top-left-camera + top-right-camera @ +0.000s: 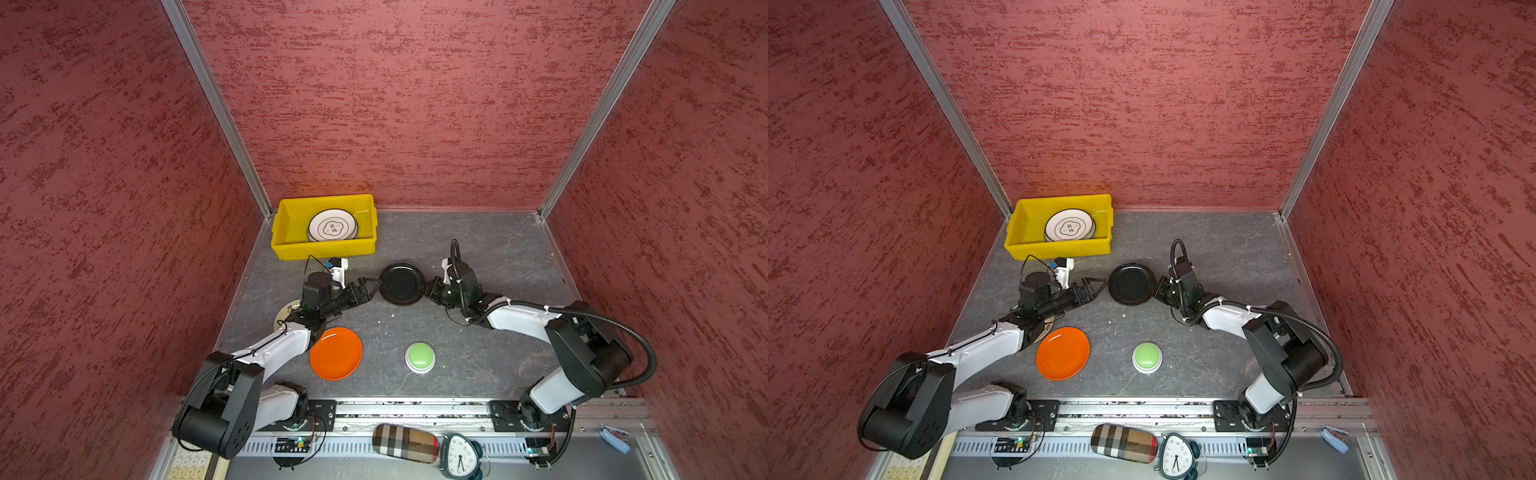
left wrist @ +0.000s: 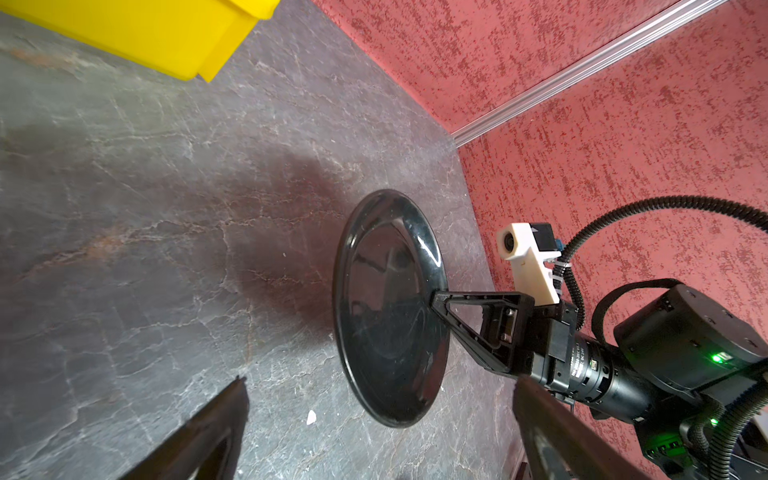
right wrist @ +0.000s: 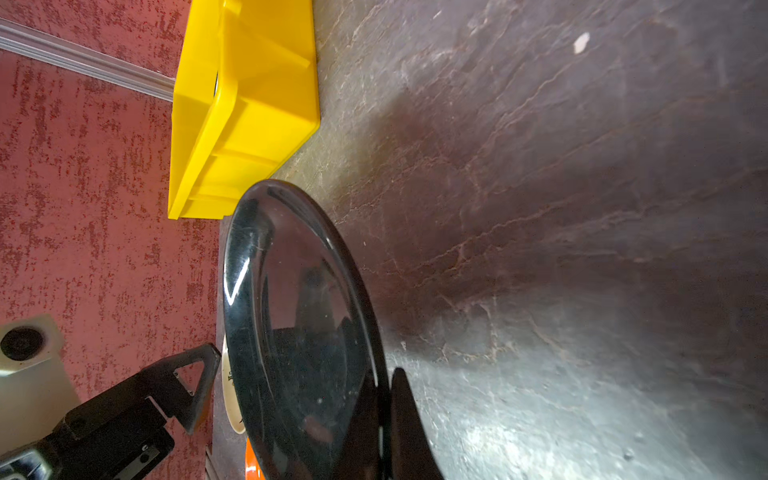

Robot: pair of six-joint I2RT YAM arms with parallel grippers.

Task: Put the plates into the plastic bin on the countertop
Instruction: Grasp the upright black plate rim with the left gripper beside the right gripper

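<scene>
Step in hand: a transfer of the black plate (image 1: pixel 401 284) between the arms, judged from how they stand.

Right claw (image 1: pixel 428 286): clamped tight on the plate's right rim, holding it roughly level and clear of the bench (image 1: pixel 478 257). The shadow under it in the left wrist view confirms the lift.

Left claw (image 1: pixel 372 286): spread to its full width and gripping nothing. It is turned so that one finger stands above plate level and the other below. In the left wrist view the plate's near rim appears to lie between the two fingers. Contact cannot be confirmed.

Next move, as judged: the left claw closes on the left rim and the right claw lets go only once that grip is firm. The plate then goes over to the yellow plastic bin (image 1: pixel 324 249).

Other task items:
- A stack of plates (image 1: pixel 332 226) lies in the bin, right of its middle.
- The orange plate (image 1: pixel 336 353) lies on the bench beside the left forearm.
- A cream plate (image 1: pixel 286 311) lies largely hidden under the left arm.

Edges and room:
- The bin stands in the far left corner, close to the walls.
- Its near wall and rolled rim must be cleared from above.
- Bare floor shows in its left part.
- The bench between the held plate and the bin is open.
- The green dome button (image 1: pixel 419 356) is well apart, toward the front.
</scene>
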